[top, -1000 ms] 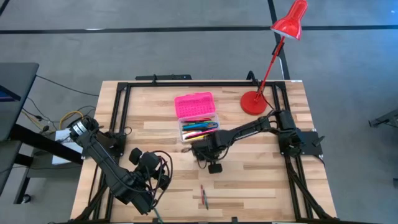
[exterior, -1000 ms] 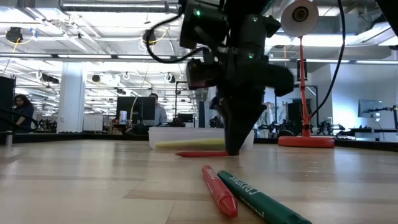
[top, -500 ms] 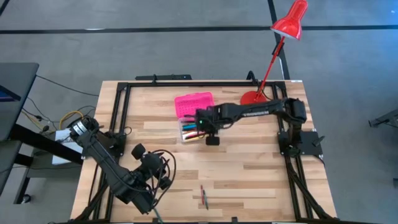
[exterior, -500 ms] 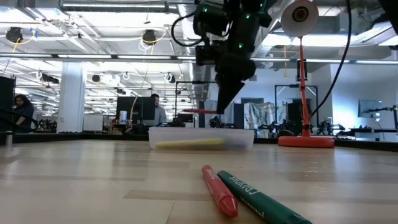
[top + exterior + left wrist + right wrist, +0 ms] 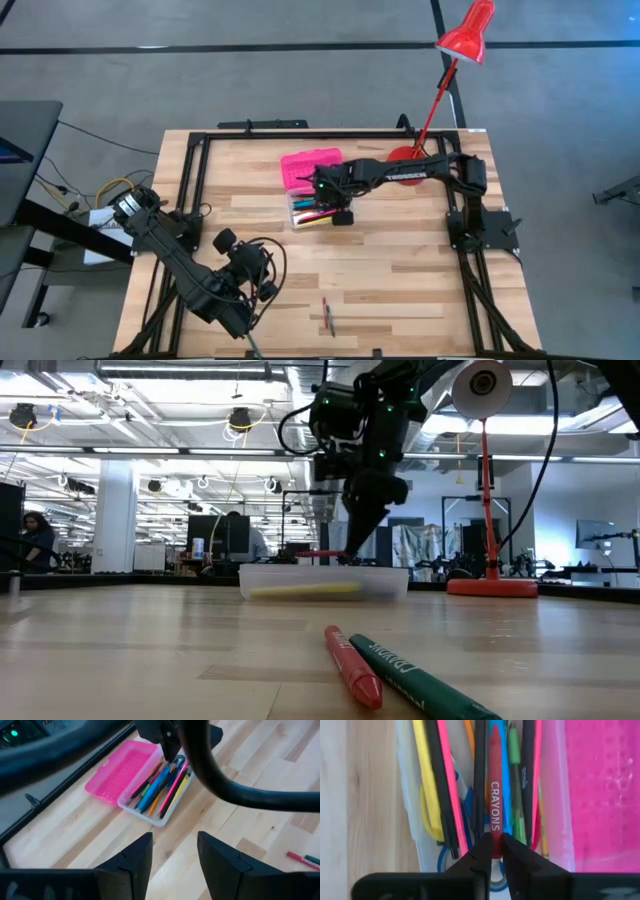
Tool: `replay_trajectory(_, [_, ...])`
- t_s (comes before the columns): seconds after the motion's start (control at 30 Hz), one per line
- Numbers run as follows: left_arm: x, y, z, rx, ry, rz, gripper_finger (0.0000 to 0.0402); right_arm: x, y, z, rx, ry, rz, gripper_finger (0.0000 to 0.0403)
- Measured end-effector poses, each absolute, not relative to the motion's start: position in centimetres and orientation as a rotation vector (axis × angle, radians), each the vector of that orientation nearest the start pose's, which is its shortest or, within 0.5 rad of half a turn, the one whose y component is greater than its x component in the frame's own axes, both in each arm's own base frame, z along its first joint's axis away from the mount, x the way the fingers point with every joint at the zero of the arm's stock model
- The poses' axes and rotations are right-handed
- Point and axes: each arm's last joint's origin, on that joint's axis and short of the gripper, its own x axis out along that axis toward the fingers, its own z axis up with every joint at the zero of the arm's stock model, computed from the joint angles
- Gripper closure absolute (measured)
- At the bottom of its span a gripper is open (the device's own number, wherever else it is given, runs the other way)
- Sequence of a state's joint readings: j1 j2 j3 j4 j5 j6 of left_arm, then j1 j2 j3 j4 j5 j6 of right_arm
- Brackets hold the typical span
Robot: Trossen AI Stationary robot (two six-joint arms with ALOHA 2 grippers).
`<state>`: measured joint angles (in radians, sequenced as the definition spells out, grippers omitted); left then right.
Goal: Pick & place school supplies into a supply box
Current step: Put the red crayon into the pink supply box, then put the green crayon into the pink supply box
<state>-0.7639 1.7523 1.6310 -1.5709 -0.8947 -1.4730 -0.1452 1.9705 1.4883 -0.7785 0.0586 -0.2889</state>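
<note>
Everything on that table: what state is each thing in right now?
Supply box: open, pink lid flipped back, holding pens.
Red crayon: pinched in the right hand, over the box.
Left hand: open, empty.
Two crayons: lying loose on the table.
Red lamp: upright.

My right hand point(image 5: 492, 851) is matt black plastic, pinching a red crayon point(image 5: 494, 795) in printed paper wrap. The supply box point(image 5: 314, 170) has a textured pink plastic lid over a clear base. The surface point(image 5: 400, 270) is pale, smooth wood.
</note>
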Motion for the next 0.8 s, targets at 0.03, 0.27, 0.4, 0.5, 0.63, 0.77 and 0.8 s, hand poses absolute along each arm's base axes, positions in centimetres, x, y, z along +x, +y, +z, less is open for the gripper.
replay_trajectory(0.03, [23.8, -19.7, 30.8, -0.079, 0.724, 0.781, 0.0251, 39.3, -6.0, 19.5, -0.193, 1.270, 0.004, 0.0368])
replay_trajectory(0.27, [23.8, -19.7, 30.7, -0.136, 0.716, 0.801, 0.0251, 39.1, -6.5, 19.5, -0.157, 1.284, -0.025, 0.0311])
replay_trajectory(0.4, [23.4, -20.0, 30.5, -0.295, 0.792, 0.838, 0.0251, 38.6, -6.7, 19.4, -0.094, 1.325, -0.062, 0.0288])
replay_trajectory(0.5, [23.2, -21.0, 30.2, -0.476, 0.830, 0.838, 0.0251, 38.4, -6.4, 20.0, -0.085, 1.317, -0.059, 0.0280])
replay_trajectory(0.63, [22.8, -23.1, 30.1, -0.714, 0.830, 0.791, 0.0251, 38.4, -5.1, 20.9, -0.127, 1.283, 0.010, 0.0279])
replay_trajectory(0.77, [22.3, -25.3, 29.9, -0.998, 0.802, 0.790, 0.0251, 38.2, -4.2, 22.4, -0.170, 1.229, 0.041, 0.0284])
replay_trajectory(0.8, [22.4, -26.0, 29.6, -1.043, 0.825, 0.777, 0.0251, 38.1, -4.0, 22.9, -0.176, 1.213, 0.043, 0.0284])
